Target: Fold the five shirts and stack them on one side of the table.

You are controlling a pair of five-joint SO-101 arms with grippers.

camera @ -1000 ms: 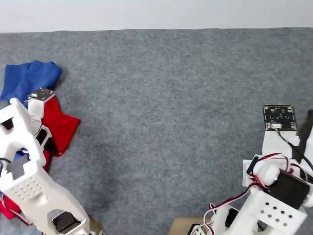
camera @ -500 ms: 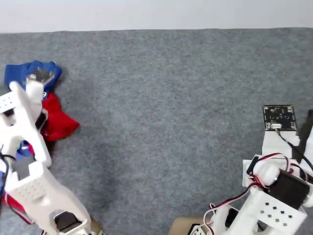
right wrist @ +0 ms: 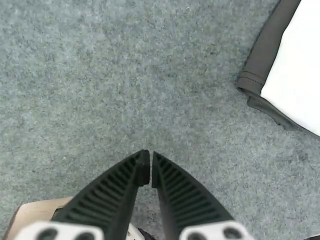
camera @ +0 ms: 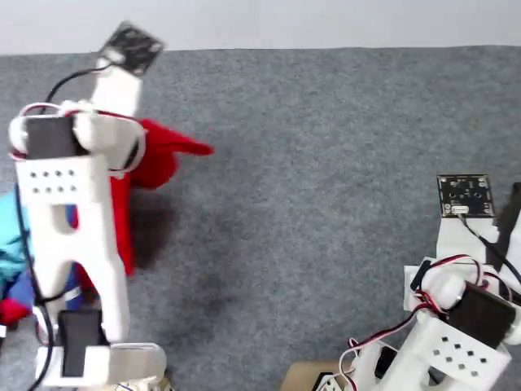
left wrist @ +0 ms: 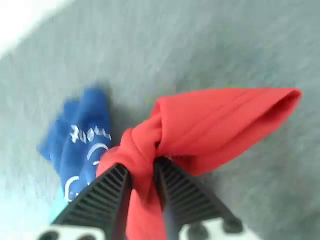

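Observation:
My left gripper [left wrist: 142, 175] is shut on a bunched red shirt [left wrist: 220, 125] and holds it above the grey table. In the high view the left arm stands raised at the left, with the red shirt [camera: 167, 155] hanging beside and under it. A blue shirt [left wrist: 82, 140] with white print hangs crumpled beside the red one. A light blue garment [camera: 10, 244] shows at the left edge. My right gripper [right wrist: 150, 167] is shut with nothing in it, low over bare cloth near the front right.
A grey felt cloth [camera: 326, 179] covers the table up to a white wall at the back. A white sheet with a dark border [right wrist: 285, 70] lies beside my right gripper. A tan block [camera: 305, 379] sits at the front edge.
The left arm has swung up and toward the back, lifting the red shirt off the pile at the left. The right arm has not moved.

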